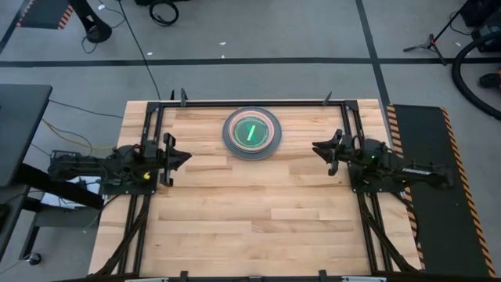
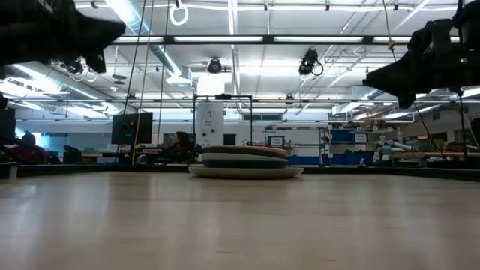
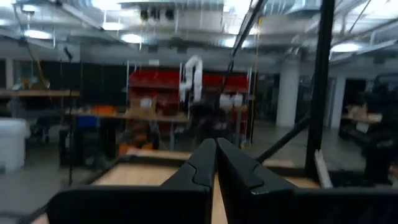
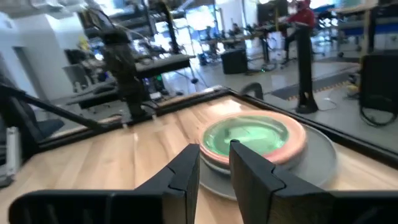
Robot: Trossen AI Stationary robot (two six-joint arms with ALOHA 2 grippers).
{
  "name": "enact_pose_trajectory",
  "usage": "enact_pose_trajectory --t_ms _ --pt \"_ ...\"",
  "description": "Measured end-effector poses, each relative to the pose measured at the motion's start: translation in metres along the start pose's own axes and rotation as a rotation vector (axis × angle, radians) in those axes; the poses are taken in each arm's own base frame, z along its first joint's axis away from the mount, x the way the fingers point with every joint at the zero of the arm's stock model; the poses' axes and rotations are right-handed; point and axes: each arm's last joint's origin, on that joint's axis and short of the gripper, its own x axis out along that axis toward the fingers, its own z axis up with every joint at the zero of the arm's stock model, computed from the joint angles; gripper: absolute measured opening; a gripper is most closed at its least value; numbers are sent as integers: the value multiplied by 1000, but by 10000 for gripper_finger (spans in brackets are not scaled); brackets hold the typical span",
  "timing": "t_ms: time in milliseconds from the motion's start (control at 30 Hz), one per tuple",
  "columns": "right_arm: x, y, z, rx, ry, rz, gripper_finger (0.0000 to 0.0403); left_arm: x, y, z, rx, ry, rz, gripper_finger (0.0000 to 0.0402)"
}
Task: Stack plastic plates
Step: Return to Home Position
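— Grey floor and loose cables are surrounding the pale wooden bench point(image 1: 258, 211) in the overhead view. Where are the plates sitting?

— The stack of plates point(image 1: 250, 134) is sitting at the upper centre of the frame, near the bench's far edge. A wide grey plate point(image 1: 228, 135) is carrying the rest, and a green translucent plate point(image 1: 250, 131) is showing on top.

— And the arms?

— The left pincer point(image 1: 182, 157) is hanging at the left middle of the frame and the right pincer point(image 1: 319, 149) at the right middle. Both are well apart from the stack of plates, and neither is holding anything.

— What is the level view giving?

— The bench point(image 2: 240, 225) is filling the lower half, and the stack of plates point(image 2: 245, 161) is lying at centre against a bright hall of shelves and ceiling lights. The left arm point(image 2: 52, 34) is looming at upper left and the right arm point(image 2: 427, 56) at upper right, both raised off the wood. A person point(image 2: 180, 140) is sitting far behind.

— The left wrist camera?

— It is looking out over the bench toward red racks. The left pincer point(image 3: 216, 146) is showing its fingers pressed together, gripping nothing.

— The right wrist camera?

— The right pincer point(image 4: 214, 152) is showing a narrow gap between its fingers, with nothing in it. Beyond it the stack of plates is resting on the wood: the grey plate point(image 4: 320, 155) at the base, a peach plate point(image 4: 297, 140) higher up, and the green translucent plate point(image 4: 249, 134) uppermost.
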Motion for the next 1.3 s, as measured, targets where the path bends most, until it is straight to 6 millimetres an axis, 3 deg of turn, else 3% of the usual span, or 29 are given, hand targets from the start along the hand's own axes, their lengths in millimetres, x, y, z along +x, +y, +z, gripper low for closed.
enact_pose_trajectory --t_ms 267,467,800,1067,1300 --pt "-2 17 -2 20 20 136 59 -4 2 -27 -22 265 31 23" --pt "-7 34 -8 7 57 195 8 -6 3 -34 -34 319 38 23" --pt "-15 49 -11 -68 82 353 9 -5 -3 -29 -102 274 -146 23" --pt "-15 50 -11 -73 83 370 30 -4 2 -29 -3 261 1 23" --pt "-15 50 -11 -73 83 371 35 -6 2 -34 -38 313 10 23"
